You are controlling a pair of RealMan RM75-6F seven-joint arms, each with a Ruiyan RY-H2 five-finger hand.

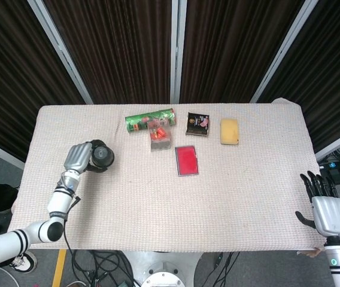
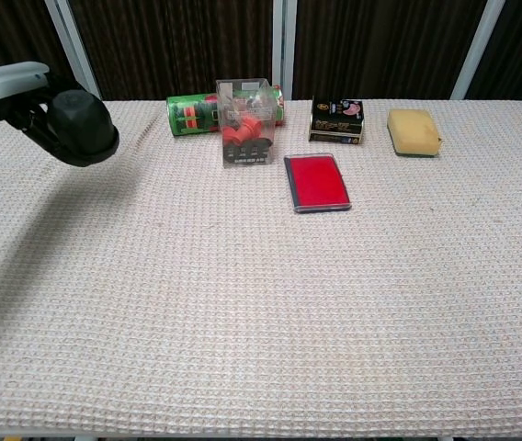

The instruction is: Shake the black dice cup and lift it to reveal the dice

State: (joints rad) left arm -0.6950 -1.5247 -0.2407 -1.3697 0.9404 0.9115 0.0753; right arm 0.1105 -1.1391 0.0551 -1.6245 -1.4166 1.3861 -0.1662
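The left hand [image 1: 80, 158] has its fingers wrapped round the round black plastic dice cup [image 2: 81, 128], holding it up off the cloth-covered worktop [image 2: 270, 303], so I'd judge the shaking is under way. No dice show anywhere; setting down and the reveal are left. The right hand [image 1: 327, 210], far off at the worktop's other edge, hangs spread and holds nothing.
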